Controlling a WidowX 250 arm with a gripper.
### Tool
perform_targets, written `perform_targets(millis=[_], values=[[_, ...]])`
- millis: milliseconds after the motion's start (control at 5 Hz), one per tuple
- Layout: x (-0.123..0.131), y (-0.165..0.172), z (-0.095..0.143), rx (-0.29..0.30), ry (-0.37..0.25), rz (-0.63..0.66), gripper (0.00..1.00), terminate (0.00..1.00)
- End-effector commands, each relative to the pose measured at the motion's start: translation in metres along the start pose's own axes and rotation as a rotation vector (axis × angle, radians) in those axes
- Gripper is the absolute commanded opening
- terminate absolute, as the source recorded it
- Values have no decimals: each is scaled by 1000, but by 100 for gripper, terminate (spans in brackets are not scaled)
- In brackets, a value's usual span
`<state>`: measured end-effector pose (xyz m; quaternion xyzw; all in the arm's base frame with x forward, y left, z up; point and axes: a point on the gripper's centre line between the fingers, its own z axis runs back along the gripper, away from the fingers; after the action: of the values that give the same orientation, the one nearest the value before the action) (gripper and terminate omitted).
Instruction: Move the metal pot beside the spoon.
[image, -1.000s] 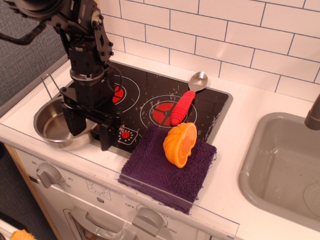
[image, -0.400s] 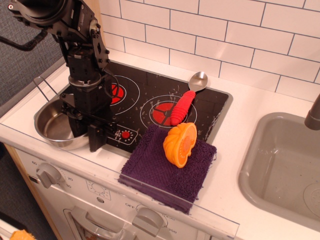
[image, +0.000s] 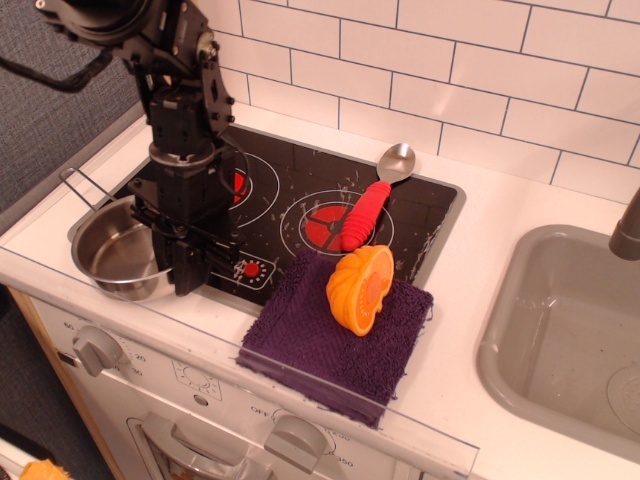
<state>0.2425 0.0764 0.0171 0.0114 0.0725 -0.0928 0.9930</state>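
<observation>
The metal pot (image: 112, 252) is a small shiny round pot at the front left corner of the black cooktop (image: 425, 215). Its thin wire handle points back left. My gripper (image: 183, 272) comes straight down at the pot's right rim, and its fingers are closed together on that rim. The spoon (image: 365, 208), with a silver bowl and a ribbed red handle, lies across the right burner, well to the right of the pot and apart from it.
An orange ridged half-fruit toy (image: 360, 288) stands on a purple cloth (image: 335, 350) in front of the spoon. A grey sink (image: 565, 330) lies at the right. White tiled wall runs behind. Oven knobs (image: 95, 348) sit below the counter edge.
My gripper's fingers, spread apart a second ago, have closed onto the pot's right rim. The arm has hardly shifted, and the pot has turned a little.
</observation>
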Motion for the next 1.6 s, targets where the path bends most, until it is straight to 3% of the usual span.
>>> perform_targets(millis=[0, 200, 400, 1000, 1400], values=[[40, 5, 42, 47, -75, -79, 0, 0], [76, 15, 61, 80, -89, -38, 0, 0], [95, 22, 67, 86, -106, 7, 0, 0], [133, 28, 50, 49, -180, 16, 0, 0], [158, 19, 47, 100, -188, -77, 0, 0]])
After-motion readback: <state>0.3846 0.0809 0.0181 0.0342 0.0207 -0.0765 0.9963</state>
